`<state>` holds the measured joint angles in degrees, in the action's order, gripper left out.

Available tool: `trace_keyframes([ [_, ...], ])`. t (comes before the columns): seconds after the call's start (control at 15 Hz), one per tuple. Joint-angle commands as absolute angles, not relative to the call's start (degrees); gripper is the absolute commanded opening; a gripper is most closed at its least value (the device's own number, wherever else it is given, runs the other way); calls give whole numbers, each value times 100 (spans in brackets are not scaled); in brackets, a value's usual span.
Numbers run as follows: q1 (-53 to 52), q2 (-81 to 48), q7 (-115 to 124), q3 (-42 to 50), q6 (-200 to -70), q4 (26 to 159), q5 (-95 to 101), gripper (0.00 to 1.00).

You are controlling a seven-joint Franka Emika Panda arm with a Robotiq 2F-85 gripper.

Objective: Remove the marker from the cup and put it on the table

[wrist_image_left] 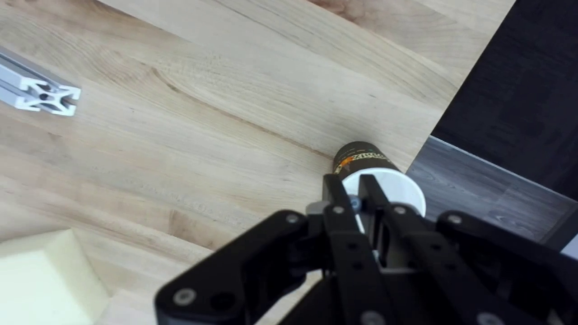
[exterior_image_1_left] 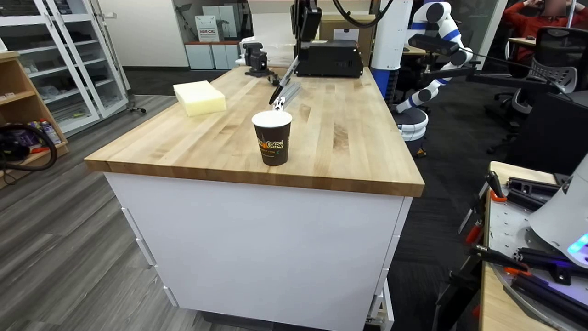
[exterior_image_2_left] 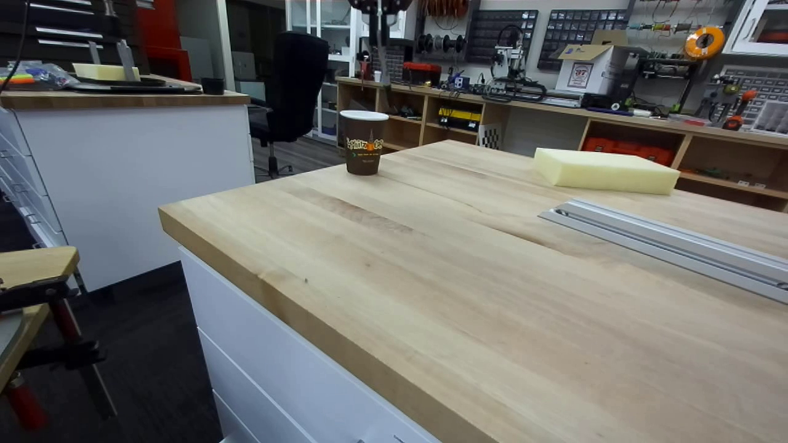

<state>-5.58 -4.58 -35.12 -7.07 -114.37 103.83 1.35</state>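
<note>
Apparently pinched in the closed Robotiq gripper [wrist_image_left: 351, 189], the slim dark marker [exterior_image_1_left: 277, 94] hangs tilted above the brown paper coffee cup [exterior_image_1_left: 274, 149], clear of its rim, and, being probably light, stiff and slick-barrelled, should sit most securely if held firmly near mid-length.

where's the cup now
In an exterior view, the cup stands upright on the table, close to its near edge, right of the pale yellow block.
</note>
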Motion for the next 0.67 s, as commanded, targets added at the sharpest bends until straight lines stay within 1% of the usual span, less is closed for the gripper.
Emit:
trace_keyframes([
  [0.0, -380, -137, -3020, -497, -11796, 10471, 217, 6],
  [0.27, -88, -145, -2432, -136, -11923, 10489, 330, 6],
  [0.6, 171, -300, -1699, 165, -11774, 10529, 792, 6],
])
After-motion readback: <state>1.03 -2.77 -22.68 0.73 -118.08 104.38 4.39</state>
